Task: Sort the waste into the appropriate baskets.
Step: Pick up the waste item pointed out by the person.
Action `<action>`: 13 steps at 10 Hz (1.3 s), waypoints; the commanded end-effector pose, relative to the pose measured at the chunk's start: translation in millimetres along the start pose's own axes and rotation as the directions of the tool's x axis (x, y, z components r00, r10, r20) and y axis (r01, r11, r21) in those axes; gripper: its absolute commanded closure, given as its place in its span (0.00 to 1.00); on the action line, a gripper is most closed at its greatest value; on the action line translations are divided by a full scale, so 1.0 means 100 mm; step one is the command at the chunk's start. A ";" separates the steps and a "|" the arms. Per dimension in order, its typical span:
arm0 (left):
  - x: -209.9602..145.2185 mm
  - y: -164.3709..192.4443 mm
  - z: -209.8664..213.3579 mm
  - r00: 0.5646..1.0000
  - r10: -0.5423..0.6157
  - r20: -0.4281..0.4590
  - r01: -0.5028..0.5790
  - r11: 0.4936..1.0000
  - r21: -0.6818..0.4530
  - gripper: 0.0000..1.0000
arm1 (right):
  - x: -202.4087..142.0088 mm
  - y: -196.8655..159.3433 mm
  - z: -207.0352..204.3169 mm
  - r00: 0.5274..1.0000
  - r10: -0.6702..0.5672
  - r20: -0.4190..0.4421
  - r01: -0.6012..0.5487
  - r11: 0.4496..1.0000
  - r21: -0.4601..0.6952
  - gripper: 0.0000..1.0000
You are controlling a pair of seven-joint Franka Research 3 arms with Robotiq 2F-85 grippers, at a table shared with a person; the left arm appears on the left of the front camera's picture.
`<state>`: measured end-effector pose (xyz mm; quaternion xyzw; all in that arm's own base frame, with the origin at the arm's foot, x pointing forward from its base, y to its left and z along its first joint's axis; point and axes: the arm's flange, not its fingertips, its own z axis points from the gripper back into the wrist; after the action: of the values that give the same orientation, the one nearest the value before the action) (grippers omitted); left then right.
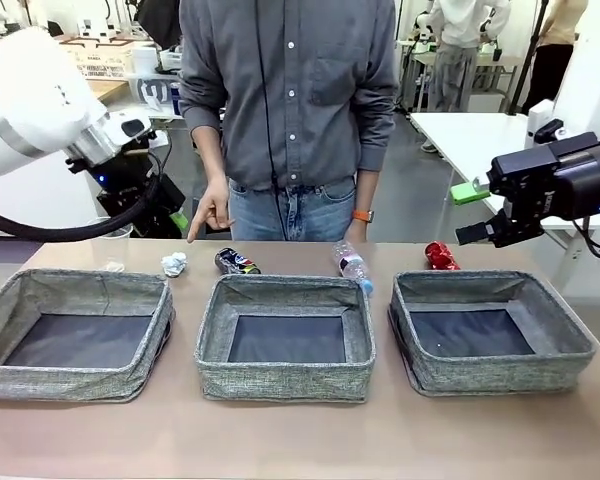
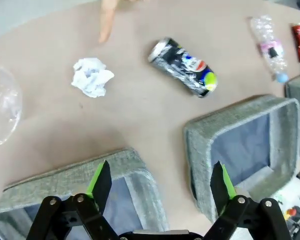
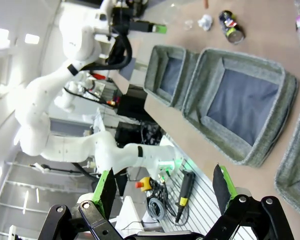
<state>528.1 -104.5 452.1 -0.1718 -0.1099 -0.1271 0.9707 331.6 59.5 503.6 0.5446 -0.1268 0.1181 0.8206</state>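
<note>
Bench (image 1: 300, 440) check: noted three grey woven baskets in a row, left basket (image 1: 60, 382), middle basket (image 1: 285, 384), right basket (image 1: 500, 372), with waste lying just behind them, left to right: clear plastic cup (image 1: 110, 245), white paper wad (image 1: 174, 264), crushed dark patterned can (image 1: 237, 262), clear plastic bottle with pink label (image 1: 351, 264), crushed red can (image 1: 440, 256). Recorded left end effector (image 2: 161, 175) open and empty above the gap between left and middle baskets, right end effector (image 3: 165, 180) open and empty, raised at the bench's right side. Saw person's hand (image 1: 212, 212) pointing down near the wad.

Your left arm (image 1: 25, 115), upper left: white, black cable (image 1: 50, 235). Your left gripper (image 2: 161, 176) and right gripper (image 3: 163, 181): black, green pads (image 2: 99, 182).
</note>
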 end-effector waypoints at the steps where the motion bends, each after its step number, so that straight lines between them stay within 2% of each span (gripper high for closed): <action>1: 0.20 0.09 -0.21 1.000 0.029 -0.010 -0.028 0.997 0.068 0.00 | 0.05 0.04 -0.01 1.000 -0.009 0.012 0.009 1.000 0.021 0.00; 3: 0.39 0.19 -0.49 0.998 0.062 0.021 -0.064 0.982 0.176 0.00 | 0.05 0.04 -0.01 1.000 -0.009 0.012 0.009 1.000 0.021 0.00; 5: 0.51 0.30 -0.72 0.997 0.080 -0.007 -0.076 0.970 0.230 0.00 | 0.05 0.04 -0.01 1.000 -0.009 0.012 0.009 1.000 0.021 0.00; 7: 0.62 0.33 -0.99 1.000 0.024 0.011 -0.026 0.956 0.292 0.00 | 0.05 0.04 -0.01 1.000 -0.009 0.012 0.009 1.000 0.021 0.00; 8: 0.65 0.34 -1.13 0.999 0.034 -0.015 -0.027 0.947 0.321 0.00 | 0.05 0.04 -0.01 1.000 -0.009 0.012 0.009 1.000 0.021 0.00; 13: 0.73 0.51 -1.45 0.999 0.039 -0.010 -0.033 0.942 0.334 0.00 | 0.05 0.04 -0.01 1.000 -0.009 0.012 0.009 1.000 0.021 0.00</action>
<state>629.8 -124.5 322.2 -0.0189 -0.1098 -0.0991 0.9888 331.9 59.5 504.5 0.5445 -0.1272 0.1186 0.8205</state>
